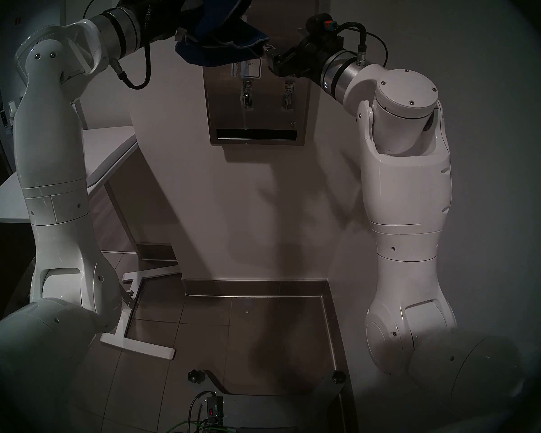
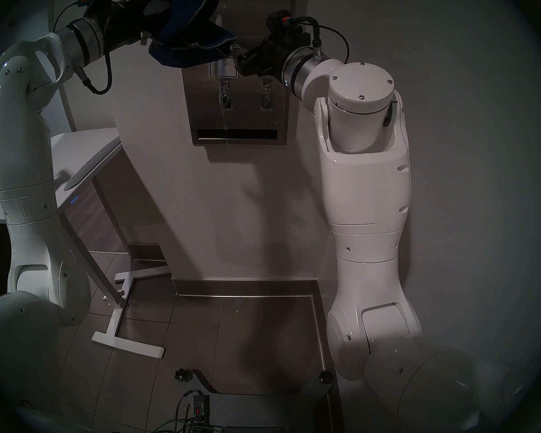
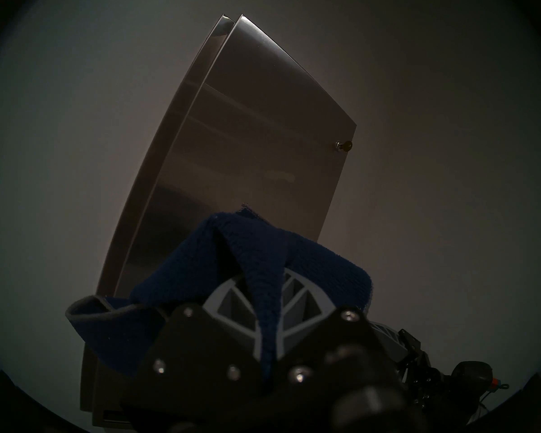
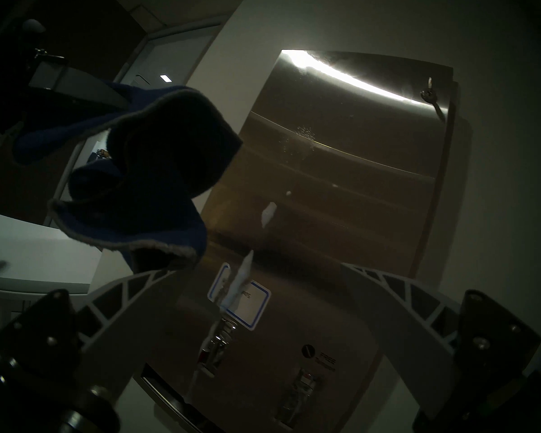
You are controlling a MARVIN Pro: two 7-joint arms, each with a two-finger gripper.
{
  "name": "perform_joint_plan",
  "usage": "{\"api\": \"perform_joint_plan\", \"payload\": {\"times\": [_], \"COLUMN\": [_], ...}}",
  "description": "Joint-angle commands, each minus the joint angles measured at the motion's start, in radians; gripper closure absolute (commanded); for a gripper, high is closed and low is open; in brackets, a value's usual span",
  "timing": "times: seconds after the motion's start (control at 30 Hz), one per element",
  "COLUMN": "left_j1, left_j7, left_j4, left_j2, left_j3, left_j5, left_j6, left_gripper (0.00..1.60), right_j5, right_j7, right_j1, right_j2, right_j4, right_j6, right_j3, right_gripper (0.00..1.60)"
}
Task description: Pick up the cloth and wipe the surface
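Note:
The navy-blue cloth (image 1: 219, 38) with pale stitched edges hangs bunched from my left gripper (image 1: 188, 26), which is shut on it high up in front of the steel dispenser panel (image 1: 256, 116). The left wrist view shows the cloth (image 3: 231, 266) pinched between the fingers (image 3: 300, 301), pointing at the panel (image 3: 247, 141); I cannot tell if it touches. My right gripper (image 1: 270, 56) is open and empty by the panel's blue-bordered label (image 1: 250, 68). In the right wrist view the cloth (image 4: 156, 173) hangs at the panel's left edge, and white streaks (image 4: 269, 213) mark the steel (image 4: 341, 173).
Two small levers (image 1: 247, 91) (image 1: 289, 91) and a dark slot (image 1: 256, 134) sit low on the panel. A key (image 4: 428, 91) sticks out at its upper right. A white table (image 1: 107, 154) stands to the left, its foot frame (image 1: 138, 329) on the tiled floor.

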Motion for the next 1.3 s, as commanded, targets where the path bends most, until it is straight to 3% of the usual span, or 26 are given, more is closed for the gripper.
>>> {"api": "perform_joint_plan", "payload": {"times": [0.0,0.6,0.97,1.27], "left_j1": [-0.047,-0.060,-0.145,-0.184], "left_j7": [-0.013,-0.088,-0.130,-0.173], "left_j4": [0.035,0.168,0.315,0.359], "left_j2": [-0.003,0.039,0.094,0.083], "left_j3": [0.010,0.100,0.130,0.138], "left_j5": [-0.030,0.034,0.121,0.144], "left_j6": [-0.002,-0.033,-0.083,-0.111], "left_gripper": [1.60,1.60,1.60,1.60], "right_j5": [0.027,0.043,0.069,0.076], "right_j7": [0.038,0.075,0.139,0.164], "right_j1": [0.070,0.104,0.082,0.078], "right_j2": [-0.004,-0.013,0.000,-0.005], "right_j4": [-0.003,0.035,0.029,0.060], "right_j6": [-0.020,-0.044,-0.023,-0.030], "right_j3": [-0.003,-0.003,0.005,0.004], "right_gripper": [0.00,0.00,0.00,0.00]}}
